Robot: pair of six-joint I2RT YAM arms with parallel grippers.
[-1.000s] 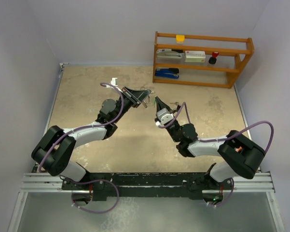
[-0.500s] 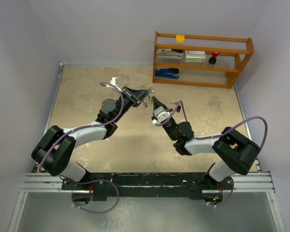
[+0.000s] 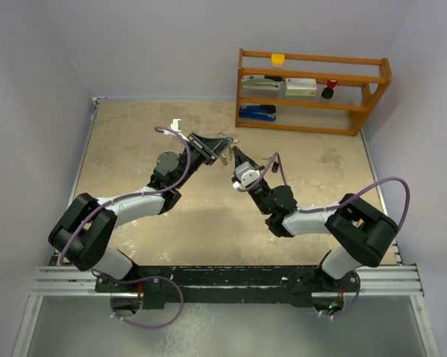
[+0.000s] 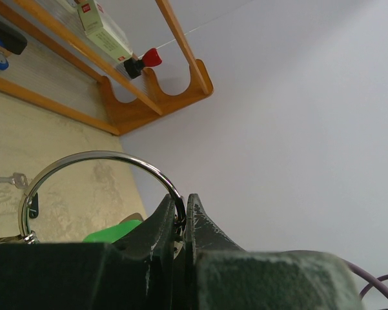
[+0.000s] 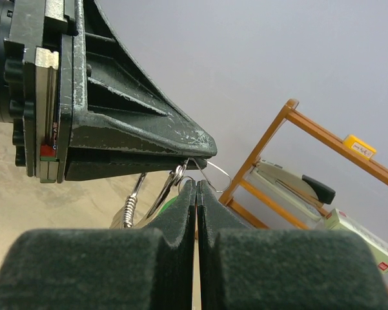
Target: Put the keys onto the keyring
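The beige mottled bench (image 3: 134, 149) carries one wooden shelf rack (image 3: 312, 128) at its far right corner. Two arms reach in over the middle of the bench, the left arm (image 3: 134, 201) and the right arm (image 3: 312, 216), and their tips meet almost nose to nose.

Five things sit on the rack. A yellow block (image 3: 278, 59) is on the top rail. A white stapler (image 3: 260, 83), a white box (image 3: 300, 86) and a small red-capped black piece (image 3: 329, 90) are on the middle board. A blue stapler (image 3: 257, 112) is on the lowest board.

The left jaws are pressed together on the one keyring (image 4: 97, 157), held up off the bench. Its silver wire comes out between their tips and arcs up and over to the left. The ring's lower part is hidden behind the jaw body.

The right jaws are fully closed, with no gap between them, and their tips sit right under the tip of the left jaws where the ring wire comes out. Whether they pinch anything cannot be told.

One green key head (image 4: 113, 231) shows just inside the ring, its blade out of sight. A dark key head (image 4: 33, 205) peeks past the ring's left side, mostly hidden. One small silver key (image 4: 11, 180) lies flat on the bench beyond, its tip just inside the picture's edge. From the right wrist, a small silver coiled piece (image 5: 130, 210) hangs below the left jaws, and its fastening is hard to make out.
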